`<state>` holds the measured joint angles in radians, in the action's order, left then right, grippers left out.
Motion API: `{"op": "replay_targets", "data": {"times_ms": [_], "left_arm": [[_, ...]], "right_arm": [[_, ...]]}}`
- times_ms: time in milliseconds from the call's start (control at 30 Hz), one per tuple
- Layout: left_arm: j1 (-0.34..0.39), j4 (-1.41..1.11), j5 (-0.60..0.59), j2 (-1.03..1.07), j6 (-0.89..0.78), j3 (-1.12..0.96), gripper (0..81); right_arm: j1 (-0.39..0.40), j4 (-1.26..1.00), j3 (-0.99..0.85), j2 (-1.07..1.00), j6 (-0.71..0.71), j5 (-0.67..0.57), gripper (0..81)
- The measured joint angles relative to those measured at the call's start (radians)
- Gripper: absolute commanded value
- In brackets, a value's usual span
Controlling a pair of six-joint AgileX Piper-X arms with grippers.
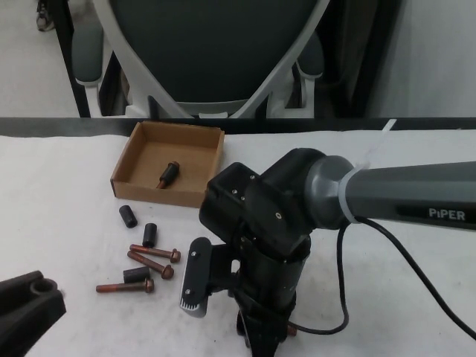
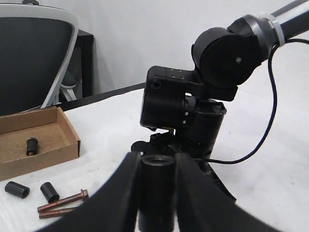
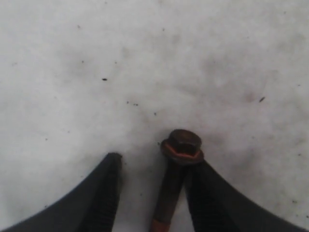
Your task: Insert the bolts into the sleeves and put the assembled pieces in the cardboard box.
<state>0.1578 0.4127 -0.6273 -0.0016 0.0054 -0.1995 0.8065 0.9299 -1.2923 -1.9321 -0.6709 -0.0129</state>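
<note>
Lying between right hand (image 3: 154, 164) fingers (image 3: 104, 193), a bolt (image 3: 179, 146); left hand (image 2: 157, 158) grips sleeve (image 2: 157, 193).

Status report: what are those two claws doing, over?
Left gripper shut on sleeve. Right gripper open around bolt on bench. One assembled piece in cardboard box. Loose bolts, sleeves beside box.

High view looks down from behind; left wrist view faces the right arm (image 2: 217, 53), sharing the cardboard box (image 2: 38, 157); right wrist view, seemingly close, faces the bench (image 3: 145, 58).

Bright, even light; soft shadows
</note>
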Motion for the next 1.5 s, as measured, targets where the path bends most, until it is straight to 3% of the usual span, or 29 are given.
{"op": "replay_targets", "data": {"times_ms": [100, 200, 300, 367, 400, 467, 600, 700, 867, 1067, 1300, 1500], "left_arm": [[0.0, 0.005, -0.065, -0.002, 0.0, 0.0, 0.8], [0.0, 0.027, -0.059, -0.001, -0.005, 0.0, 0.8], [0.0, 0.054, 0.055, -0.001, -0.014, 0.0, 0.8], [0.0, 0.059, 0.043, -0.001, -0.005, 0.0, 0.8], [0.0, 0.059, -0.009, -0.001, 0.015, 0.0, 0.8], [0.0, 0.059, -0.098, -0.001, 0.094, 0.0, 0.8], [0.002, 0.096, -0.08, -0.001, 0.167, 0.0, 0.8], [0.002, 0.101, -0.166, -0.001, 0.206, 0.0, 0.8], [0.002, 0.104, -0.193, 0.051, 0.25, 0.0, 0.8], [0.013, 0.072, -0.226, 0.206, 0.316, 0.0, 0.8], [0.04, -0.174, -0.226, 0.411, 0.316, 0.0, 0.8], [0.129, -0.356, -0.226, 0.651, 0.312, 0.0, 0.8]], "right_arm": [[0.0, -0.022, 0.0, -0.018, 0.027, 0.0, 41.6], [0.0, -0.022, -0.003, -0.024, 0.055, 0.0, 34.7], [0.0, -0.02, -0.005, -0.025, 0.072, 0.0, 17.2], [0.0, -0.017, -0.005, -0.025, 0.079, -0.005, 2.0], [0.0, -0.017, -0.005, -0.025, 0.084, -0.008, 0.4], [0.0, -0.017, -0.005, -0.025, 0.097, -0.008, 0.1], [0.0, -0.02, -0.005, -0.025, 0.128, -0.008, 0.2], [0.0, -0.02, -0.005, -0.025, 0.186, -0.008, 0.2], [-0.008, -0.074, 0.015, 0.039, 0.305, -0.077, 0.2], [-0.035, -0.238, 0.127, 0.282, 0.457, -0.144, 0.2], [-0.038, -0.445, 0.3, 0.537, 0.571, -0.196, 0.2], [-0.038, -0.761, 0.521, 0.774, 0.752, -0.24, 0.2]]}}
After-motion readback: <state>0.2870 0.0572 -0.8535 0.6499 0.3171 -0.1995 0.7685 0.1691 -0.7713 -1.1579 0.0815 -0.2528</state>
